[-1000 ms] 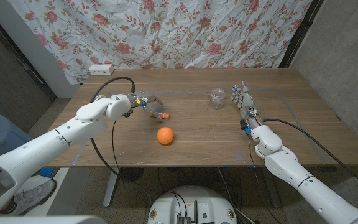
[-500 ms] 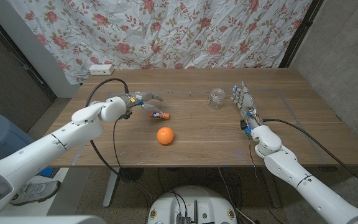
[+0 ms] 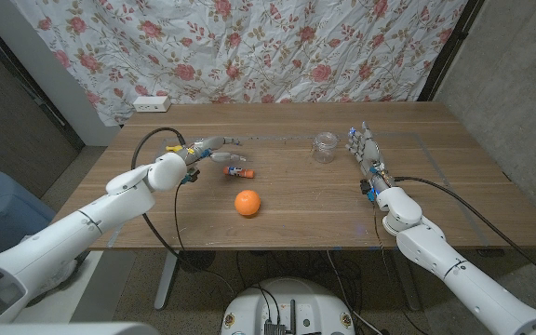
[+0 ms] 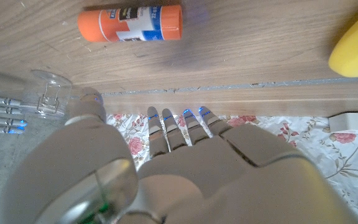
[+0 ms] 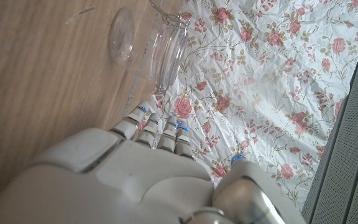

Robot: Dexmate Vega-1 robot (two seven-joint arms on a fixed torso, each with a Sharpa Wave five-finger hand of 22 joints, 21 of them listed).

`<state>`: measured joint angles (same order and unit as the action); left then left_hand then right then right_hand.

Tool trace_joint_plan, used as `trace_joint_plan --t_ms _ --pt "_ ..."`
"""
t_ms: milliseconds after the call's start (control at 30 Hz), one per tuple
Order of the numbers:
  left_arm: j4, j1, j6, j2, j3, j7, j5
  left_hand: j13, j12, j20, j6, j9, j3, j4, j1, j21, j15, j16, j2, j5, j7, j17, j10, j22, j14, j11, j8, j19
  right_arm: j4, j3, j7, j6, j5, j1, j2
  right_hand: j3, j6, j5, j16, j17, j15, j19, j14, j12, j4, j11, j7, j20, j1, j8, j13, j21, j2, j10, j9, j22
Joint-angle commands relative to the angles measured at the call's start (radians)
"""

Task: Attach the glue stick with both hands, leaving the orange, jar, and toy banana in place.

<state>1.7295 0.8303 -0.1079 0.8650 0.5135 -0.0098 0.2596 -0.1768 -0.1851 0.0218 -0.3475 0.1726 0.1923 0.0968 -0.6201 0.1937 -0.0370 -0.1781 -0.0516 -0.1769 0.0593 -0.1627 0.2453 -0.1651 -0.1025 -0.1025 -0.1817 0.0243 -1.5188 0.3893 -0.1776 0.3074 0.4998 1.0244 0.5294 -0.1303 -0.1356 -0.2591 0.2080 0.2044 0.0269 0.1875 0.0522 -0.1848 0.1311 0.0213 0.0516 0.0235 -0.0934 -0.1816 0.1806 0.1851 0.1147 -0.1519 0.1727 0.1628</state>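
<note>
The glue stick [image 3: 240, 172], orange with a white label, lies on the wooden table just right of my left hand [image 3: 208, 149]. That hand hovers with its fingers spread and holds nothing. In the left wrist view the glue stick [image 4: 129, 23] lies beyond the fingers of my left hand [image 4: 173, 162], with the yellow toy banana [image 4: 356, 50] off to one side. The orange [image 3: 247, 203] sits nearer the front edge. The clear jar [image 3: 324, 146] stands just left of my right hand [image 3: 364, 149], which stands upright, fingers straight and empty. The jar [image 5: 157, 46] also appears beyond my right hand [image 5: 142, 168].
A white power strip [image 3: 151, 102] lies at the table's back left corner. A floral cloth [image 3: 277, 46] hangs behind the table. A black cable [image 3: 161, 126] loops over the table by my left forearm.
My left hand has risen a little and turned, still beside the glue stick. The glue stick, orange, jar and right hand have stayed put.
</note>
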Motion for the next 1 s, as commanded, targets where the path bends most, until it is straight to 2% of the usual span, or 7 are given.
trace_joint_plan --t_ms 33,633,833,1000 --pt "-0.081 0.025 0.072 -0.071 -0.025 0.128 -0.158 0.001 -0.006 0.012 -0.004 0.002 0.009 0.001 0.002 0.007 -0.012 -0.005 -0.012 -0.001 -0.014 -0.003 0.003 -0.003 -0.014 0.016 -0.004 0.019 0.021 0.001 0.014 0.0 0.01 -0.013 -0.001 -0.009 -0.004 -0.004 0.005 0.002 -0.003 0.011 0.009 -0.008 -0.002 -0.003 -0.002 0.003 0.003 -0.006 0.001 0.007 0.003 -0.008 0.002 0.003" --pt "-0.19 0.049 0.21 -0.161 -0.047 0.227 -0.324 0.001 -0.01 0.016 -0.001 0.002 0.022 0.001 0.012 0.006 -0.014 -0.005 -0.042 -0.002 -0.02 -0.004 0.015 -0.003 -0.03 0.022 0.0 0.035 0.01 0.002 -0.011 -0.016 -0.005 -0.008 0.005 -0.013 -0.014 -0.005 0.006 0.001 0.0 0.019 0.017 -0.01 -0.003 -0.003 -0.001 -0.001 0.003 -0.009 0.001 0.008 0.005 -0.019 0.002 0.003" --pt "-0.232 0.05 0.267 -0.187 -0.049 0.24 -0.361 0.001 -0.012 0.012 -0.006 0.002 0.028 -0.001 0.019 0.007 -0.015 -0.006 -0.056 -0.003 -0.018 -0.004 0.021 -0.003 -0.039 0.024 -0.002 0.045 0.007 0.002 -0.018 -0.015 -0.008 -0.005 0.003 -0.014 -0.018 -0.005 0.006 0.001 0.0 0.023 0.018 -0.011 -0.004 -0.004 0.0 -0.001 0.004 -0.01 0.001 0.009 0.005 -0.022 0.002 0.003" --pt "-0.295 0.036 0.331 -0.214 -0.051 0.214 -0.415 0.001 -0.012 0.012 -0.01 0.002 0.031 -0.005 0.027 0.006 -0.013 -0.006 -0.066 -0.002 -0.02 -0.005 0.024 -0.003 -0.044 0.025 -0.003 0.049 -0.001 0.001 -0.026 -0.019 -0.011 -0.003 0.002 -0.015 -0.02 -0.005 0.006 0.0 0.001 0.027 0.02 -0.012 -0.005 -0.002 0.0 -0.003 0.004 -0.01 0.001 0.009 0.006 -0.027 0.002 0.003"
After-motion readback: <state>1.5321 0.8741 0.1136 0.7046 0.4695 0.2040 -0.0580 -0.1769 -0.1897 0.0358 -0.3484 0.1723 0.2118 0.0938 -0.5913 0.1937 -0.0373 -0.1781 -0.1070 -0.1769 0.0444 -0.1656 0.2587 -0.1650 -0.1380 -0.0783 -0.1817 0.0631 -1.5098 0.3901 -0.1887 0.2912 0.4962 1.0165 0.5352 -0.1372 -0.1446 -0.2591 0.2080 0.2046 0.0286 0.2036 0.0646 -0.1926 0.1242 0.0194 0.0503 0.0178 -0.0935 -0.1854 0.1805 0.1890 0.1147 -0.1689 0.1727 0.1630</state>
